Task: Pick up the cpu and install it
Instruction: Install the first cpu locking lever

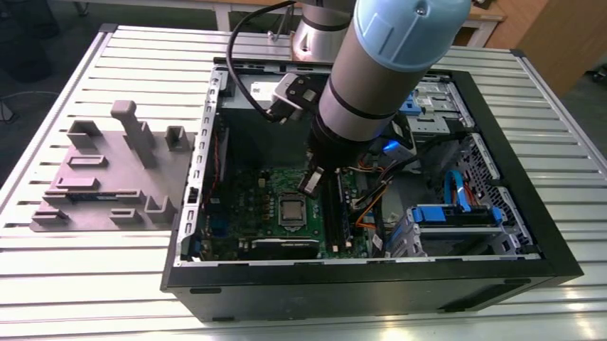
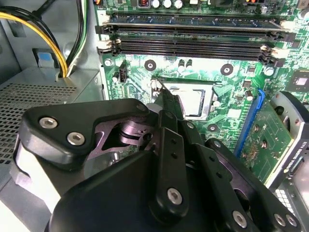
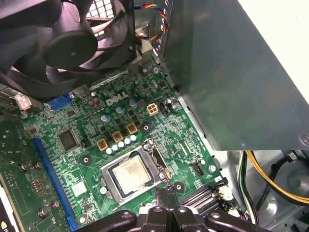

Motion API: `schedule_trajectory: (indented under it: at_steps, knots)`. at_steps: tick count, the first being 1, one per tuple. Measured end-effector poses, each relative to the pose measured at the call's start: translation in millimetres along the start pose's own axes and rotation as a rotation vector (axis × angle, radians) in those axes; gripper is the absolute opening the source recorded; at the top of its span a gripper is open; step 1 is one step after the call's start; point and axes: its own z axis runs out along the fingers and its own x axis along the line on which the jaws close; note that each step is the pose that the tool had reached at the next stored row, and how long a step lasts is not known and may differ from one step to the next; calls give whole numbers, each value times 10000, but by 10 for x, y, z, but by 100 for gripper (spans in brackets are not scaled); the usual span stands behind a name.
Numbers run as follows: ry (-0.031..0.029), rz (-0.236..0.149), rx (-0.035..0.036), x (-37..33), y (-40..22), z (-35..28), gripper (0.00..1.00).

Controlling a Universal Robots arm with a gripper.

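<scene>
The cpu [image 3: 129, 174] is a small square chip with a silvery top. It lies flat in the metal-framed socket on the green motherboard [image 3: 72, 159] inside the open computer case [image 1: 379, 284]. In the exterior view the cpu [image 1: 291, 210] is near the board's middle. My gripper [image 1: 313, 181] hangs just above the board, beside the socket on the exterior view's right, over the memory slots. Its black fingers [image 2: 170, 104] meet in a narrow tip, shut with nothing between them. That tip hides one edge of the cpu [image 2: 193, 99] in the second wrist view. The gripper [image 3: 167, 195] ends close to the socket's corner.
A black fan [image 3: 63, 48] and a big grey metal box [image 3: 231, 72] flank the board. Long memory slots [image 2: 193, 46] and yellow cables [image 2: 58, 53] lie close by. Blue drive brackets [image 1: 455, 213] fill the case's right side. A grey fixture block [image 1: 104, 177] stands on the slatted table.
</scene>
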Motion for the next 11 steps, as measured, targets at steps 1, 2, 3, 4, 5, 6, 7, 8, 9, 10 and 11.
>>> schedule_trajectory:
  at_steps: [1, 2, 3, 4, 5, 6, 7, 8, 9, 10, 11]
  knots:
    - [0, -1, 0, 0, 0, 0, 11]
    - [-1, -1, -1, 0, 0, 1, 11]
    - [-2, -2, -1, -1, 0, 1, 11]
    - [-1, -1, -1, 0, 0, 1, 11]
    - [-1, -2, -1, 0, 0, 1, 11]
    - [-1, -2, 0, 0, 0, 1, 11]
    - [-1, -2, 0, 0, 0, 1, 11]
    - [-1, -2, 0, 0, 0, 1, 11]
    - [-1, -1, 0, 0, 0, 1, 11]
    - [-1, -2, 0, 0, 0, 1, 11]
    - [-1, -2, 0, 0, 0, 2, 11]
